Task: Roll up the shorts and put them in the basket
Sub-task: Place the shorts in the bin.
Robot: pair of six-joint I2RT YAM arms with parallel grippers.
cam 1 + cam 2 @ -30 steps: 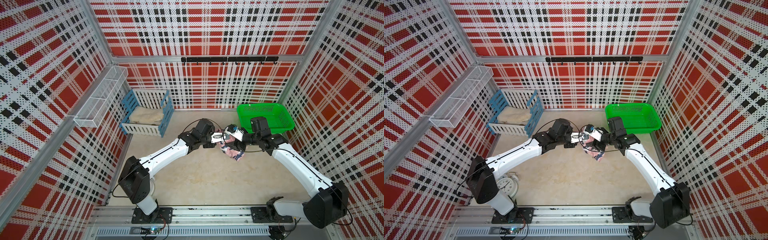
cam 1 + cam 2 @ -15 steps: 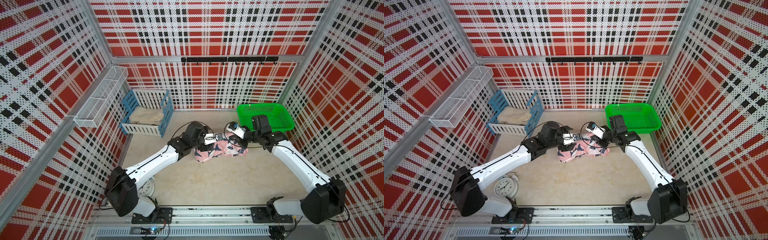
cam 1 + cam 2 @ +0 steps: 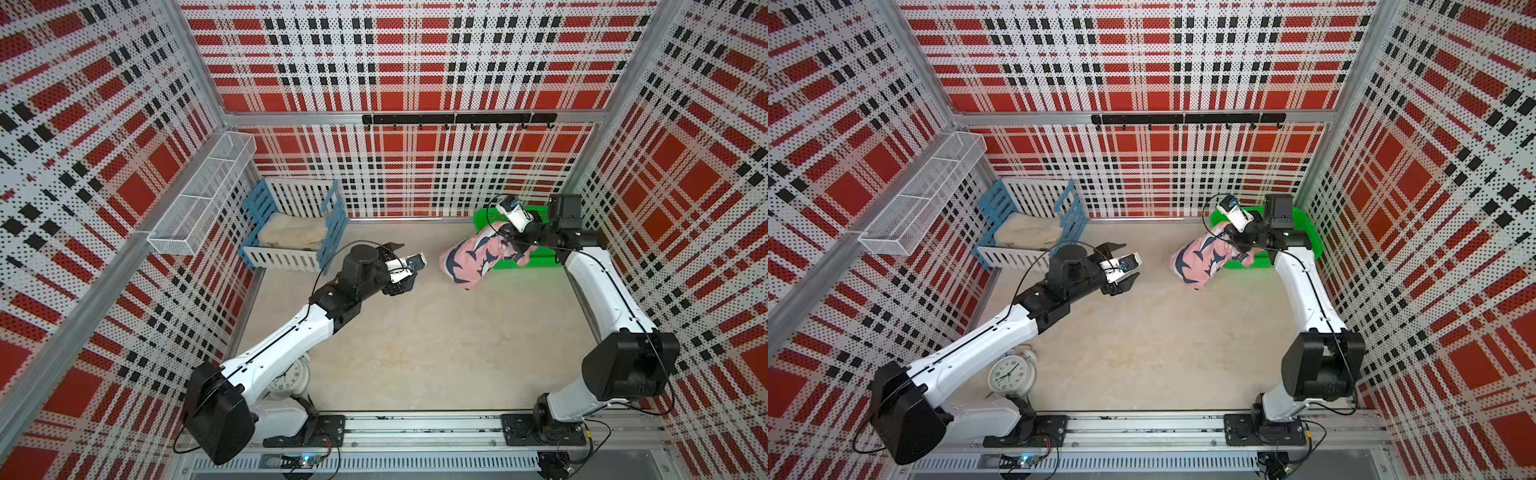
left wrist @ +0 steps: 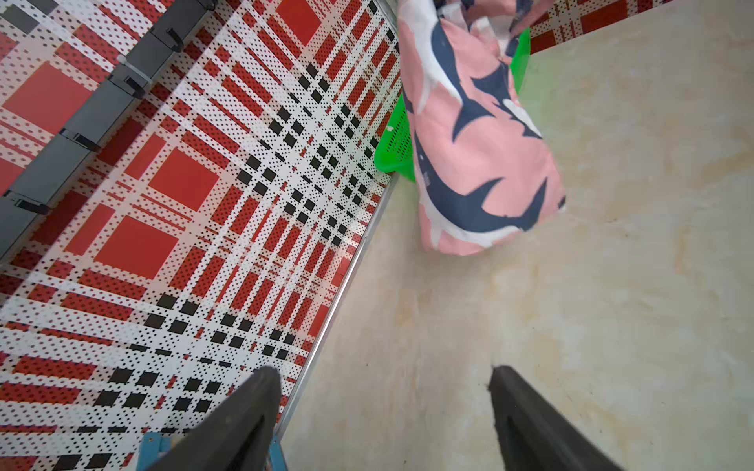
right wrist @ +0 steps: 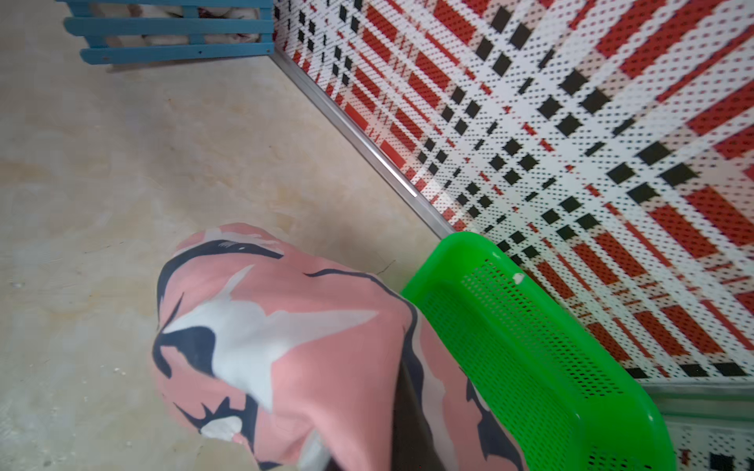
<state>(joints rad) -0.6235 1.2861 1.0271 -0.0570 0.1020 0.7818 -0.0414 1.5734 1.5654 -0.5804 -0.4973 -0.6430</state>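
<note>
The shorts [image 3: 469,257] are a bunched pink bundle with navy-and-white sharks. They hang above the table beside the green basket [image 3: 540,262] in both top views, shorts [image 3: 1200,259]. My right gripper [image 3: 509,241] is shut on their upper end. In the right wrist view fabric [image 5: 306,354] drapes over the jaws, and one dark finger [image 5: 412,416] shows through a fold. My left gripper [image 3: 405,264] hangs open and empty over the table, left of the bundle. In the left wrist view the gripper [image 4: 383,371] has bare table between its fingers and the shorts [image 4: 477,142] lie ahead.
A blue and white crate [image 3: 332,224] holding a cream cloth [image 3: 291,232] stands at the back left. A wire shelf [image 3: 203,195] hangs on the left wall. An alarm clock [image 3: 1011,374] sits by the left arm's base. A black hook rail [image 3: 457,119] runs along the back wall.
My left gripper has let go of the shorts, opened and drawn back to the left. My right gripper has shut on them and carried them up and right, to the green basket.
</note>
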